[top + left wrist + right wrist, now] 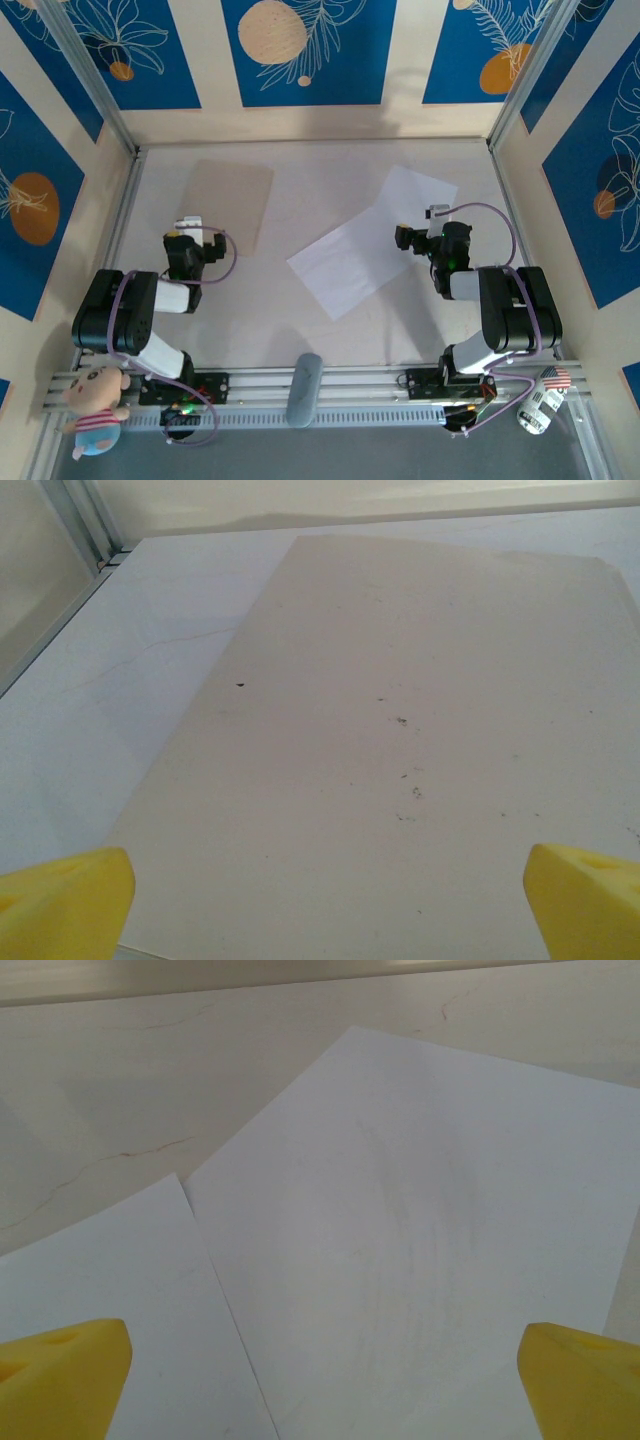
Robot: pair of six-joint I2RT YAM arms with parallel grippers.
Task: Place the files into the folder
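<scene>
You'll find the folder (228, 205) at upper left in plain tan, flecked with small dark specks in the left wrist view. The files (370, 245) at centre are unmarked white. Under them the table (270, 330) is off-white with faint brownish veins. The walls (340, 60) carry blue panels with white line-drawn leaves and orange discs, set between cream stripes. The left end effector (325, 910) and right end effector (325, 1385) have yellow tips. Your arms (130, 315) are black and silver-white. At lower left, the plush toy (95, 395) is pink with a pink-and-blue striped top.

I count two white sheets (350, 262) (412, 190), one tan folder (230, 200) — then two plush dolls (95, 410) and one grey oblong thing (305, 390).
</scene>
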